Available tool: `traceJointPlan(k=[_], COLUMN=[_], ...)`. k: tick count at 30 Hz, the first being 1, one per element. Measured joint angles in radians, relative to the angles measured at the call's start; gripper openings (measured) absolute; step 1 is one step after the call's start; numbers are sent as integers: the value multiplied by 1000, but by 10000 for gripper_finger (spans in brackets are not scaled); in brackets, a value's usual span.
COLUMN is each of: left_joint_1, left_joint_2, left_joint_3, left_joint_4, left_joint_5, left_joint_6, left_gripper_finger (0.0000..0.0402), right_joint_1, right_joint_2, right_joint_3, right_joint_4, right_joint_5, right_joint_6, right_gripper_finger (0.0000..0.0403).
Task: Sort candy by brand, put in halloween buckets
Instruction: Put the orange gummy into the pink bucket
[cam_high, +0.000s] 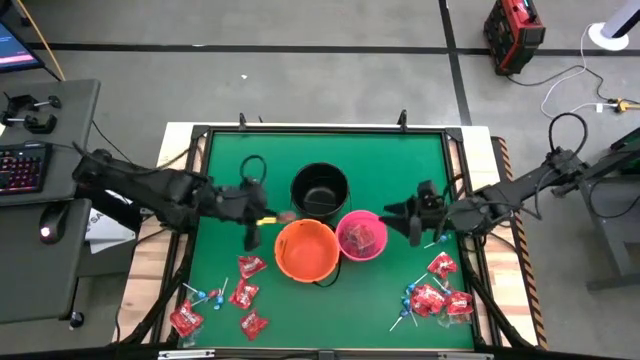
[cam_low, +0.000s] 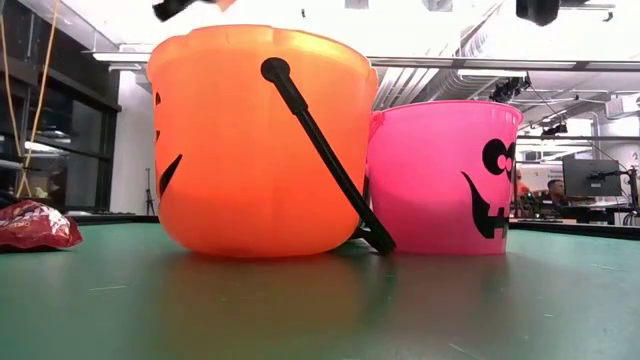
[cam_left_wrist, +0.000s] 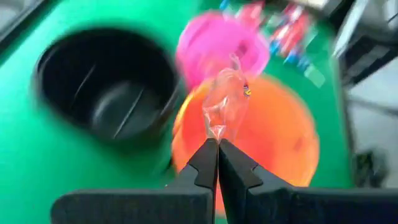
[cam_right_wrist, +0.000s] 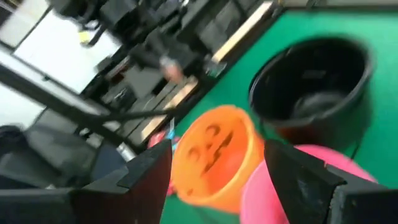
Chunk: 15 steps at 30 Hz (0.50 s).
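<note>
The orange bucket (cam_low: 255, 140) and pink bucket (cam_low: 440, 175) are smooth plastic, slightly translucent, with a soft gloss; the orange one's handle (cam_low: 325, 150) is matt black. The black bucket (cam_high: 320, 188) shines glossily inside. The bench (cam_low: 320, 310) wears a matt green mat, faintly reflective, with bare wood at its edges. Red packets (cam_high: 436, 298) are shiny foil-like film. The left end effector (cam_left_wrist: 217, 163), matt black, pinches a clear, crinkly wrapper (cam_left_wrist: 225, 102), probably cellophane.

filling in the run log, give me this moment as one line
left hand: shut on clear wrapped candy, over orange bucket | right hand: open, empty, beside pink bucket | black bucket: behind both
</note>
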<state>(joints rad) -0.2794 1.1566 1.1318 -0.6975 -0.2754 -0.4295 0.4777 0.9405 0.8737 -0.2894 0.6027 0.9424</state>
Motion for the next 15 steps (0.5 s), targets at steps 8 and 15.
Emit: traceJointPlan(k=[8,15], left_joint_1=[15,50], left_joint_2=[334,588], left_joint_3=[64,128], left_joint_4=[431,723], left_joint_5=[43,65], left_joint_6=[207,363], left_gripper_finger=[0,0], right_joint_1=[0,0], right_joint_2=[0,0], right_joint_3=[24,24], right_joint_4=[-10,-10], right_joint_5=[152,235], right_joint_6=[-97,-98], right_gripper_finger=[249,249])
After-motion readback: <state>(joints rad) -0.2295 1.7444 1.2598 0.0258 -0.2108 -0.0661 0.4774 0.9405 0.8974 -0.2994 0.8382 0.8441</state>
